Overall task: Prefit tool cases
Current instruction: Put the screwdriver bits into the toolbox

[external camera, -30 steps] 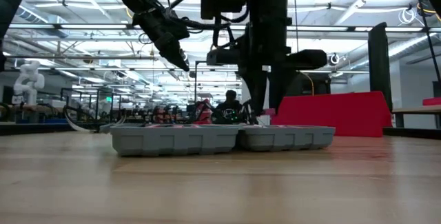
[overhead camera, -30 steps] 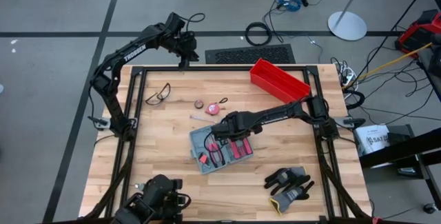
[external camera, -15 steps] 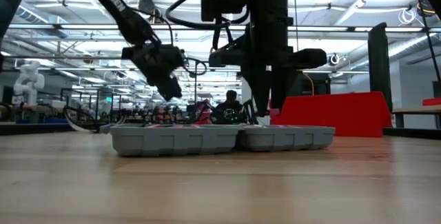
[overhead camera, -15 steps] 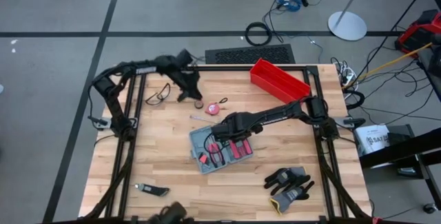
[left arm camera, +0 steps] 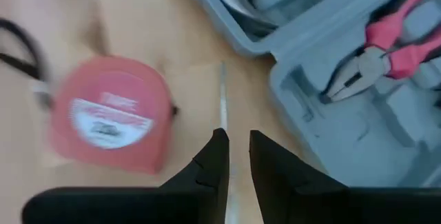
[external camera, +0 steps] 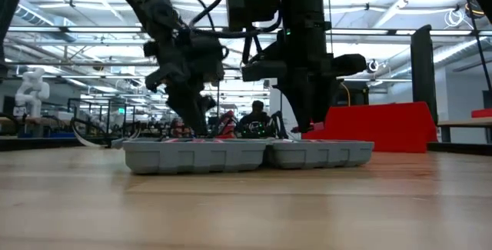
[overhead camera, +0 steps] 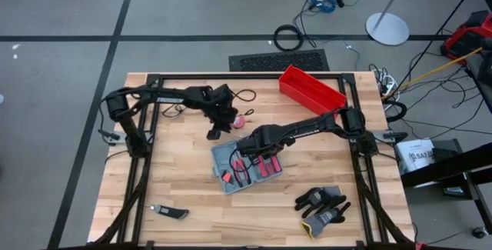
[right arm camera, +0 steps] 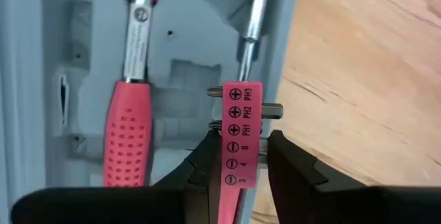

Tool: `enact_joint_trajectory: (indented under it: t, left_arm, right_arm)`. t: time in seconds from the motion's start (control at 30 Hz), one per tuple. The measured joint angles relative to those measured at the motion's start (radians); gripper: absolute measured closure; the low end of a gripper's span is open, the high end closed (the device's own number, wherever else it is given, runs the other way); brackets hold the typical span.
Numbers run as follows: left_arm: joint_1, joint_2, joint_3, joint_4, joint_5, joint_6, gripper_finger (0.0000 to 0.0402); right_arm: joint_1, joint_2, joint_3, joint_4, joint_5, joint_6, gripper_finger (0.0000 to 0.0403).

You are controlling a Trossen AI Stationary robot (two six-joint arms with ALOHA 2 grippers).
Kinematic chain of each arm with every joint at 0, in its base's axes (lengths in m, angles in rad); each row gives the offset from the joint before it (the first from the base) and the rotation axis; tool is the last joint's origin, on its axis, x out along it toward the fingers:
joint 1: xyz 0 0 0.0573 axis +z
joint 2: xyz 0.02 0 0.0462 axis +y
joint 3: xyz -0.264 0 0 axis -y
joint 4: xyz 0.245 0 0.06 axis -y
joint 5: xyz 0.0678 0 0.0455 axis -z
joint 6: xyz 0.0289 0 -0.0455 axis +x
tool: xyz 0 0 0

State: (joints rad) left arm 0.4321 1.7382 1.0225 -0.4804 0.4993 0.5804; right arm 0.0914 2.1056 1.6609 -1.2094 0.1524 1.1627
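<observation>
Right gripper is clamped on a red bit holder marked PH3, PH2, PH1, 6, 4, 3, over the open tool case lying mid-table. Left gripper, fingers slightly apart, is held above a thin metal rod beside a red tape measure.

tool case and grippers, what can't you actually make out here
- High view: the right gripper covers part of the tool case; slots beneath are hidden.
- Low view: only the case's outer wall shows; its contents are hidden.
- Left wrist view: blurred; the tape measure label is unreadable.
- Right wrist view: the tool case is cut off by the bottom edge.
</observation>
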Motion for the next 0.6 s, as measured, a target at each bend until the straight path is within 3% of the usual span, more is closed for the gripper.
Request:
enact_joint_trajectory:
  t: [0.17, 0.37, 0.5, 0.6]
  left_arm:
    - [-0.025, -0.108, -0.029, 0.026, -0.008, 0.001, 0.0364]
    - [-0.106, -0.246, -0.194, 0.215, -0.069, -0.06, 0.0398]
    - [-0.169, -0.272, -0.274, 0.349, -0.187, -0.106, 0.0398]
    - [-0.189, -0.265, -0.319, 0.434, -0.2, -0.105, 0.0399]
  right_arm:
    - [-0.012, 0.0, 0.0, 0.054, -0.047, -0.096, 0.032]
    - [-0.011, -0.001, 0.0, 0.053, -0.023, -0.084, 0.032]
    - [0.003, 0.001, 0.0, 0.054, -0.02, -0.028, 0.032]
    - [0.015, 0.001, 0.0, 0.063, -0.021, -0.002, 0.032]
